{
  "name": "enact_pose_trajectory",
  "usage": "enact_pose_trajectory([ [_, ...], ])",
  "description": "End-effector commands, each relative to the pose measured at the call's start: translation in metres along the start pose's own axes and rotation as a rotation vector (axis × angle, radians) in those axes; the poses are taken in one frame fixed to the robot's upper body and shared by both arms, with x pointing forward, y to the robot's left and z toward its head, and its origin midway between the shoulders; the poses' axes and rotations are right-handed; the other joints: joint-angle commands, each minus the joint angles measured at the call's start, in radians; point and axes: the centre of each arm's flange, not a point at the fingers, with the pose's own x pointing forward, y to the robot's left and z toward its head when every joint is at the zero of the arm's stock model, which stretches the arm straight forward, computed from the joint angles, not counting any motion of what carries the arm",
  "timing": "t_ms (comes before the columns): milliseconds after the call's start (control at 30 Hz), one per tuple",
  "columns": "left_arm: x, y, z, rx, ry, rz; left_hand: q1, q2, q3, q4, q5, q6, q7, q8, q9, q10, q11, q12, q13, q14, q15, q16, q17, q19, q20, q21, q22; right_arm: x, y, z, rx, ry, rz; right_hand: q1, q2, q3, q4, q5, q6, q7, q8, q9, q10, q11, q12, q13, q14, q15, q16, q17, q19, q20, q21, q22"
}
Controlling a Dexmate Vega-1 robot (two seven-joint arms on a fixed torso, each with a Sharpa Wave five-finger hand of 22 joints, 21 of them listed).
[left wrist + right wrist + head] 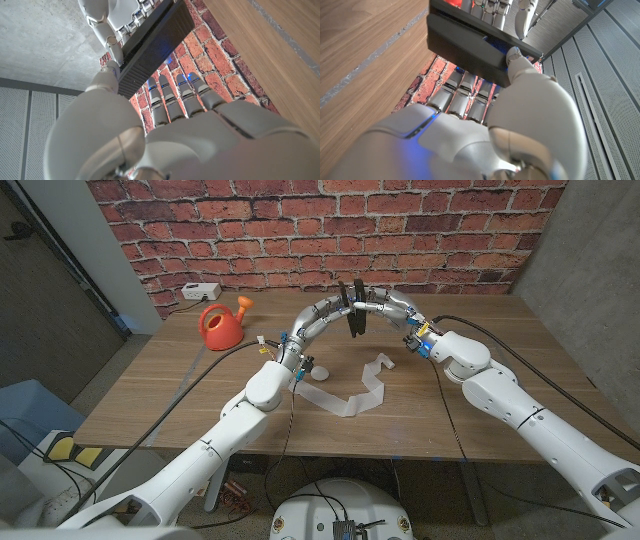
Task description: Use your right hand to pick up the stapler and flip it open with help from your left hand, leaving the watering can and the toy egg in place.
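- Red brick wall [400, 220] backs a wooden table [500, 400], with grey panels at either side of the room.
- Both robot arms rise from the near corners and meet above the far middle of the table, where a black stapler [354, 307] is held up in the air, clear of the wood.
- Right hand [392, 308] grips the stapler from the right; the right wrist view shows its fingers [470, 95] wrapped behind the dark body and its thumb pressed on the front.
- Left hand [325, 312] meets the stapler from the other side; the left wrist view shows its fingers [175, 97] reaching up beneath the black bar [150, 50] and touching it, with the right hand's fingers clamped on the far end.
- Whether the stapler is hinged open cannot be told from these views.
- Orange watering can [221, 326] stands on the far left of the table, well apart from the hands.
- Small white toy egg [319, 371] lies near the table's middle, just beside the left forearm.
- White paper strip [355, 395] curls across the wood near the egg.
- White power strip [200, 290] sits at the table's far left edge by the wall.
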Motion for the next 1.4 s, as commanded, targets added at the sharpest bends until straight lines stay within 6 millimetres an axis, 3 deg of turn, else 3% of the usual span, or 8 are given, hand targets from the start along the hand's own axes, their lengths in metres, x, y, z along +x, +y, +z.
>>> enact_pose_trajectory([
  [33,-0.0023,-0.0020,-0.0001,0.004,0.002,-0.004,0.009,0.001,-0.007,0.002,0.005,0.015,0.003,0.008,0.004,0.014,0.000,0.009,0.004,0.013,-0.124,0.007,0.002,-0.004,-0.004,-0.004,0.001,0.0016,0.0054,0.0018,0.013,0.002,0.017,0.002,0.023,0.006,0.007,0.005,0.029,0.007,0.002,0.003,0.121,-0.032,0.004,0.006,0.010,-0.160,0.001,0.003,-0.002,-0.047,0.003,0.003],
  [1033,0.0007,-0.0063,-0.0032,-0.016,-0.003,-0.008,0.028,0.037,-0.022,0.011,0.006,0.077,-0.009,0.033,0.018,0.080,-0.024,0.038,0.021,0.032,-0.136,0.018,0.009,-0.009,-0.005,-0.006,0.000,0.0014,0.0076,-0.0001,0.005,0.007,0.021,0.003,0.022,0.005,0.007,0.005,0.029,0.007,-0.001,0.004,0.122,-0.030,0.001,0.005,0.011,-0.161,-0.001,0.005,-0.006,-0.046,0.007,0.003],
  [1400,-0.0010,-0.0076,-0.0035,-0.016,-0.003,0.008,0.065,0.084,-0.044,0.005,-0.015,0.166,-0.026,0.077,0.045,0.142,-0.043,0.071,0.051,0.047,-0.147,0.031,0.014,-0.009,-0.004,-0.005,-0.001,0.0007,0.0067,-0.0022,0.001,0.006,0.005,0.003,0.023,0.005,0.008,0.005,0.030,0.006,-0.002,0.004,0.121,-0.030,0.000,0.006,0.011,-0.160,-0.003,0.006,-0.007,-0.046,0.009,0.003],
])
